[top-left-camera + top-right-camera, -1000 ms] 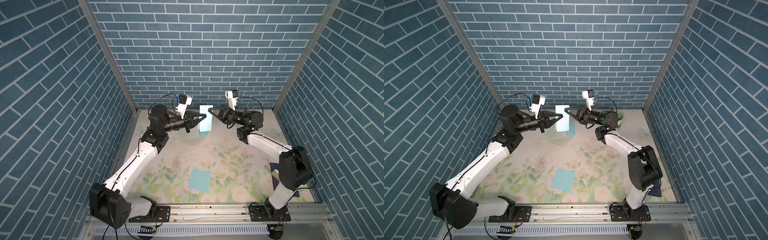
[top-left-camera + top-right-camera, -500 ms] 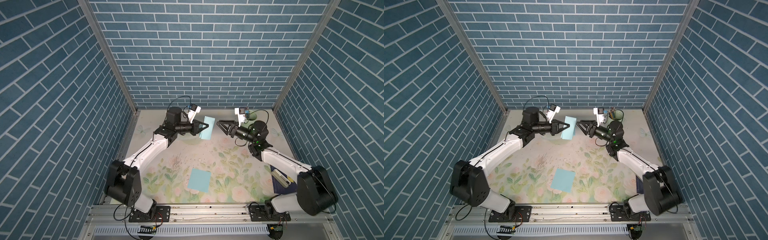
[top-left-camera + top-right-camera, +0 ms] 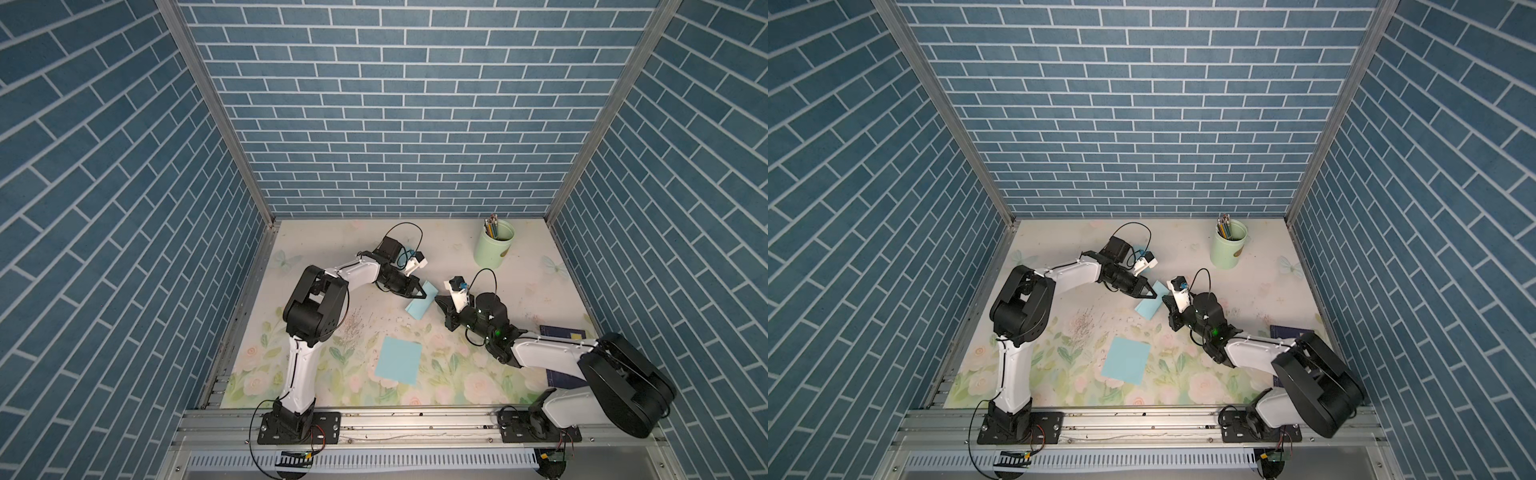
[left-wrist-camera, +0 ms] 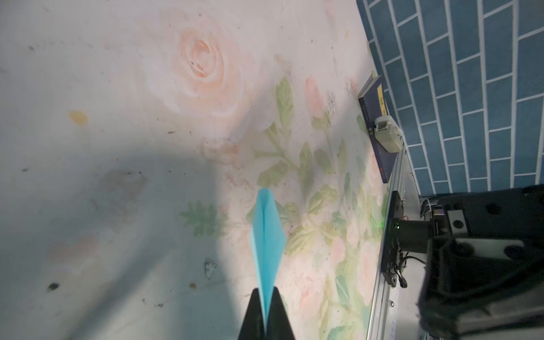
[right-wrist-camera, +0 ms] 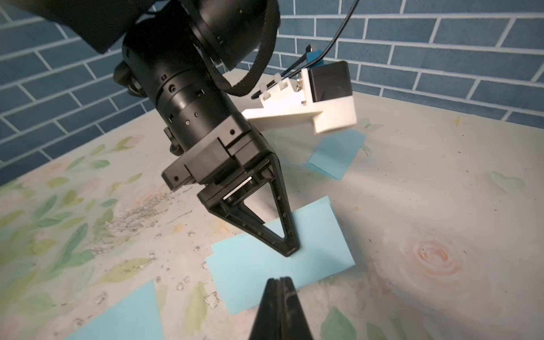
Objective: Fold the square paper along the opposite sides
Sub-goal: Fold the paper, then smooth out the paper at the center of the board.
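Already folded light-blue paper [image 3: 419,308], flattened halves, pinched by left gripper [image 3: 422,296]

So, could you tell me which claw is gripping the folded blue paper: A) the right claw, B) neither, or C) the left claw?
C: in the left wrist view the folded blue paper sticks out from between the closed fingers of the left claw, while the right claw is shut with nothing between its fingers.

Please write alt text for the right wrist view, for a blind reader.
The left gripper pinches a folded light-blue paper above the floral table. The right gripper, shut, points at the paper's near edge.
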Motion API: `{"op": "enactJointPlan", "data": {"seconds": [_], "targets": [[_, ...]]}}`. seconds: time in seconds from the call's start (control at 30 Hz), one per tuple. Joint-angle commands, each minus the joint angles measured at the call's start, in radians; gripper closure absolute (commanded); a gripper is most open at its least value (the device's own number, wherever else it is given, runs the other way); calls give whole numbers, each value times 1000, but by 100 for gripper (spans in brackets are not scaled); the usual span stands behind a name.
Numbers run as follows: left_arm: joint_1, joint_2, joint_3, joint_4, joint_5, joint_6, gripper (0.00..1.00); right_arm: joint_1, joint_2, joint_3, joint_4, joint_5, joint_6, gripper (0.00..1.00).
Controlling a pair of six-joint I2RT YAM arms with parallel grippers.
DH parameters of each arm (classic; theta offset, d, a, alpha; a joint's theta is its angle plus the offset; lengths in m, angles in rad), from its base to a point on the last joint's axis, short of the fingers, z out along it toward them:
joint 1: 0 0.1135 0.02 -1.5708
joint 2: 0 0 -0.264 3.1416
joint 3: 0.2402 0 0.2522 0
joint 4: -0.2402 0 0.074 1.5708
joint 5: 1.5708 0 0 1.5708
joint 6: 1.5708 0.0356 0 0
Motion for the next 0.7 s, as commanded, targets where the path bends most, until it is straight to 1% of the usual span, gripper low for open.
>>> {"op": "enactJointPlan", "data": {"seconds": [0.0, 0.23, 0.53, 0.67], "targets": [[-9, 44, 32, -98, -6, 75, 100, 27, 77, -15, 108, 52, -63, 100], [-9, 104, 74, -154, -34, 112, 100, 37, 244, -3, 221, 14, -29, 100], [-9, 116, 83, -179, -51, 132, 97, 44, 387, 43, 268, -3, -13, 100], [-9, 118, 86, -185, -58, 139, 97, 46, 414, 68, 266, -4, -23, 100]]}}
